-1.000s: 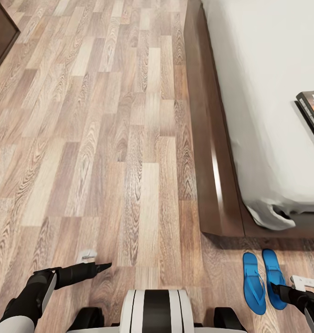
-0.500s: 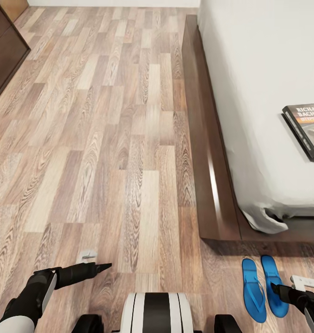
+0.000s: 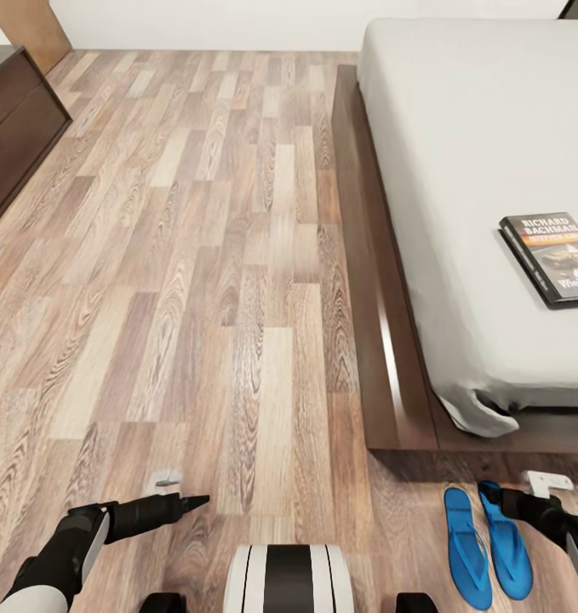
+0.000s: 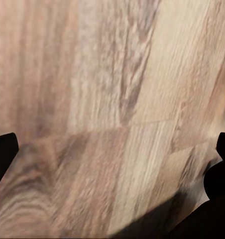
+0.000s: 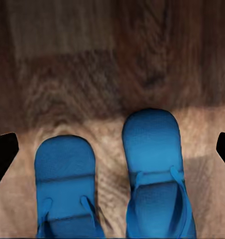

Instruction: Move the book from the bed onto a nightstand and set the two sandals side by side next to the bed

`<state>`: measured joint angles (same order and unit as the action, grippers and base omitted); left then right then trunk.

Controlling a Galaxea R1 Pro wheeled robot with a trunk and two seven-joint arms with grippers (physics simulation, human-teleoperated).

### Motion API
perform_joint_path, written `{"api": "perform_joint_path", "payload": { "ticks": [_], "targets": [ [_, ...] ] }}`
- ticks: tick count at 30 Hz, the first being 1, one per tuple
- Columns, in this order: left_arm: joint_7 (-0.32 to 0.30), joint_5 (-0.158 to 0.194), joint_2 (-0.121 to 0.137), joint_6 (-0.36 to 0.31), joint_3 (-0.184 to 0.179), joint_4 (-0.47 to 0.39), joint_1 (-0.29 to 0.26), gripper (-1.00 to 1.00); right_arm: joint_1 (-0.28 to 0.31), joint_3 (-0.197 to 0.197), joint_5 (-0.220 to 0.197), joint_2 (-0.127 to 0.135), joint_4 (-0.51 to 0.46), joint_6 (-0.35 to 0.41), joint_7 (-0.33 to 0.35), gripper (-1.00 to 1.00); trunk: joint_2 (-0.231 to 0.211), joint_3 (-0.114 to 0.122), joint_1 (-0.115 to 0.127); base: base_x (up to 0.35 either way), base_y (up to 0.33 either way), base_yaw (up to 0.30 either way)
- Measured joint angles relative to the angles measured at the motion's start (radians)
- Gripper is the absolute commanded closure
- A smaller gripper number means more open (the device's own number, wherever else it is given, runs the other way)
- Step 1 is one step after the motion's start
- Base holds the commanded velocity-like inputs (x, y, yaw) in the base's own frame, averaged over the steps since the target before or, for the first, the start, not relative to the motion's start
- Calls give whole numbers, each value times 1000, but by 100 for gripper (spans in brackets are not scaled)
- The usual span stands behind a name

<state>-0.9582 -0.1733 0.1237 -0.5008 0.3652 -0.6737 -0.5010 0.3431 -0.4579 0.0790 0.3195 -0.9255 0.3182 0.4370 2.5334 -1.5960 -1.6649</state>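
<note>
The right hand (image 3: 503,502) hangs low over the floor at the foot corner of the bed (image 3: 484,153), its two fingers spread wide apart with nothing between them; in its wrist view the dark fingertips sit at the far edges, and the two sandals (image 5: 112,184) lie directly beneath, side by side on the planks. In the head view the pair (image 3: 489,545) rests just beside the bed frame, so that part of the task looks done.

Outward and ahead of this hand, up on the mattress, lies the book (image 3: 551,257), flat, cover up, near the bed's foot end. Its long axis runs roughly away from the robot, slightly slanted. The right hand is clearly the nearer one; I judge the coming reach goes forward and upward from it.

The left hand (image 3: 186,502) hovers over bare floor (image 3: 195,255), well apart from the book, its fingers likewise spread and empty.
</note>
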Motion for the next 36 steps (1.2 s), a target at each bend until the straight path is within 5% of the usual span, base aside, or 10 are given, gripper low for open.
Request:
{"api": "perform_joint_path", "payload": {
  "ticks": [4,8,11,13,15,22,25,29,36],
  "targets": [
    [-2,1,0,6,1,7,3,-100,0,-2,-36,4,-5,101,312,-100,-1,15,2,0,0,0],
    [-3,1,4,16,29,14,24,-100,0,-2,-43,3,-2,180,439,-100,-2,31,4,0,0,0],
    [-4,0,7,70,101,70,44,-100,0,-2,-44,1,24,194,463,-100,-3,43,5,0,0,0],
    [-4,-4,9,166,188,147,51,-100,-1,-2,-44,0,103,198,470,-100,-3,50,6,0,0,0],
    [-4,-5,9,228,224,188,53,-100,-1,-2,-46,0,188,198,472,-100,-4,58,7,0,0,0],
    [-2,-9,8,278,248,258,54,-100,-1,2,-42,0,452,154,472,-100,-5,85,10,0,0,0],
    [-2,-10,8,306,249,282,54,-100,-1,3,-42,-1,535,12,469,-100,-6,97,11,0,0,0],
    [-2,-10,10,328,250,291,54,-100,-1,4,-46,-2,571,-185,469,-100,-7,112,13,0,0,0],
    [-2,-11,10,332,251,292,54,-100,-1,4,-48,-3,577,-234,471,-100,-8,139,16,0,0,0]
  ]
}}
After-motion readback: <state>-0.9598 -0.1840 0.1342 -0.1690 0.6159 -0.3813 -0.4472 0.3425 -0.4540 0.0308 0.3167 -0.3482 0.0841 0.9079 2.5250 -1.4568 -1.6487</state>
